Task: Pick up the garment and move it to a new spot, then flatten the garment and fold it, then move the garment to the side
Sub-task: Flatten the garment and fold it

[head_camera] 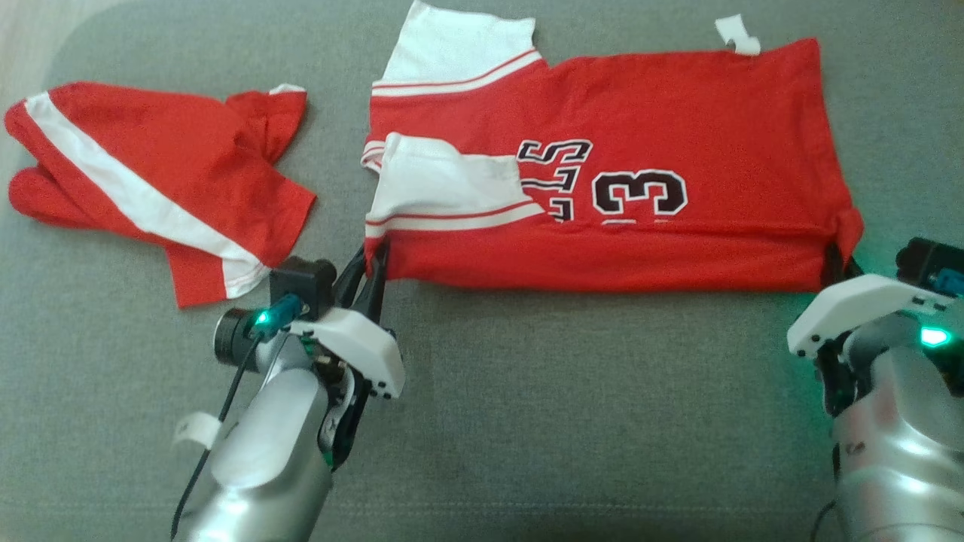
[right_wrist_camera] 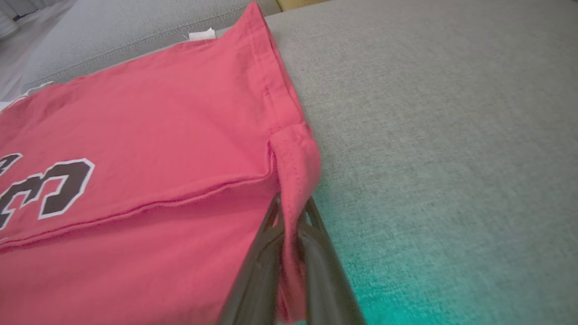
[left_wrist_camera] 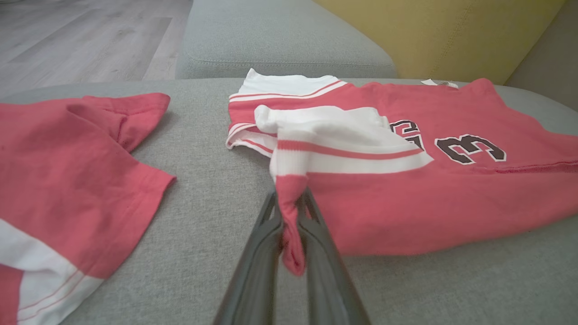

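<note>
While the red jersey (head_camera: pixel 640 150) lay stretched sideways across the far middle of the grey cushion (head_camera: pixel 527 421), the head view had both arms at its near edge. The left gripper (head_camera: pixel 374 271) was clamped on the near-left corner by the white sleeve, and the right gripper (head_camera: pixel 836 262) was at the near-right hem corner. A second red garment (head_camera: pixel 151 181) sat crumpled toward the cushion's left edge, apart from the jersey and untouched.

Over to the left wrist view: the two dark fingers were pressed together with a twist of red cloth pinched between them, the corner lifted slightly off the cushion.

Right wrist view, same story: fingers closed on a fold of hem, cloth draping past them. A strip along the near edge looked turned over, with the number 3 showing beside the seam.

My read: one grip at each end held that long edge taut, so the next fold could be carried over straight without the middle sagging.
</note>
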Tool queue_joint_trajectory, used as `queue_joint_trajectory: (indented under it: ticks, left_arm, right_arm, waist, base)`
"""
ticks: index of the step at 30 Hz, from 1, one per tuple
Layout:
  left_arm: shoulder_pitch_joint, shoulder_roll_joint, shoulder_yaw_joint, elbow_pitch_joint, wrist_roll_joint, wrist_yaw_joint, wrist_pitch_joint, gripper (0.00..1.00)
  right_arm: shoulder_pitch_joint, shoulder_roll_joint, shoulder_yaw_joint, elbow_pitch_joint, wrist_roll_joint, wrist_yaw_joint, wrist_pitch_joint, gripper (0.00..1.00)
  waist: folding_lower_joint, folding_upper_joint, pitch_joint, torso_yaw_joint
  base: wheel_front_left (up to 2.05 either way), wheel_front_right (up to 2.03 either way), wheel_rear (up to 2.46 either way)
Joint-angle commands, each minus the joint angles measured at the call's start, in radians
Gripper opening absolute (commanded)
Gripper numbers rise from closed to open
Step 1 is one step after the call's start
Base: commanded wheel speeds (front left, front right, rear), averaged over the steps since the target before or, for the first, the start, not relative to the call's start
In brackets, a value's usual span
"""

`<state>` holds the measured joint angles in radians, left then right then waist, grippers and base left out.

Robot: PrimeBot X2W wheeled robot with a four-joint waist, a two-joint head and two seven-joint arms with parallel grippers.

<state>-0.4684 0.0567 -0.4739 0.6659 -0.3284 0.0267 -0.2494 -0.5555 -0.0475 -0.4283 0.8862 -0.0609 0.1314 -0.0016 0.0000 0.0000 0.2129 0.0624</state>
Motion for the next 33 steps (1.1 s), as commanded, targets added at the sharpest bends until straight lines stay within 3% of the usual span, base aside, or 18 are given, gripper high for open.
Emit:
queue_joint_trajectory:
  ticks: [1,14,20,28,29,30,31,33]
  left_arm:
    - [-0.004,0.027,0.028,-0.022,-0.010,0.005,-0.010,0.00]
    - [0.118,0.057,0.022,0.000,-0.050,-0.005,0.018,0.00]
    - [0.195,0.076,0.003,-0.037,-0.065,-0.014,0.066,0.00]
    - [0.252,0.090,-0.006,-0.094,-0.076,0.009,0.112,0.00]
    - [0.254,0.091,-0.010,-0.095,-0.074,0.013,0.120,0.00]
    - [0.255,0.092,-0.012,-0.095,-0.072,0.017,0.126,0.37]
    - [0.255,0.094,-0.013,-0.097,-0.069,0.023,0.126,1.00]
    - [0.253,0.099,-0.013,-0.100,-0.065,0.032,0.124,1.00]
  right_arm:
    - [0.010,-0.004,0.025,-0.026,0.010,-0.001,-0.010,0.00]
    - [0.172,-0.024,0.092,-0.120,0.075,-0.001,0.088,0.00]
    - [0.302,-0.023,0.124,-0.260,0.125,-0.001,0.184,0.00]
    - [0.439,-0.012,0.134,-0.469,0.152,-0.001,0.295,0.00]
    - [0.447,-0.011,0.128,-0.490,0.147,-0.001,0.296,0.18]
    - [0.452,-0.009,0.122,-0.510,0.143,-0.001,0.295,1.00]
    - [0.456,-0.008,0.118,-0.525,0.138,-0.001,0.295,1.00]
    - [0.457,-0.006,0.116,-0.553,0.127,-0.001,0.290,1.00]
  waist:
    - [0.0000,0.0000,-0.023,-0.006]
    - [0.0000,0.0000,-0.170,-0.026]
    - [0.0000,0.0000,-0.212,-0.026]
    - [0.0000,0.0000,-0.216,-0.032]
    - [0.0000,0.0000,-0.214,-0.033]
    - [0.0000,0.0000,-0.212,-0.035]
    - [0.0000,0.0000,-0.211,-0.036]
    - [0.0000,0.0000,-0.206,-0.040]
  base:
    - [0.00,0.00,0.00]
    - [0.00,0.00,0.00]
    - [0.00,0.00,0.00]
    - [0.00,0.00,0.00]
    - [0.00,0.00,0.00]
    - [0.00,0.00,0.00]
    - [0.00,0.00,0.00]
    - [0.00,0.00,0.00]
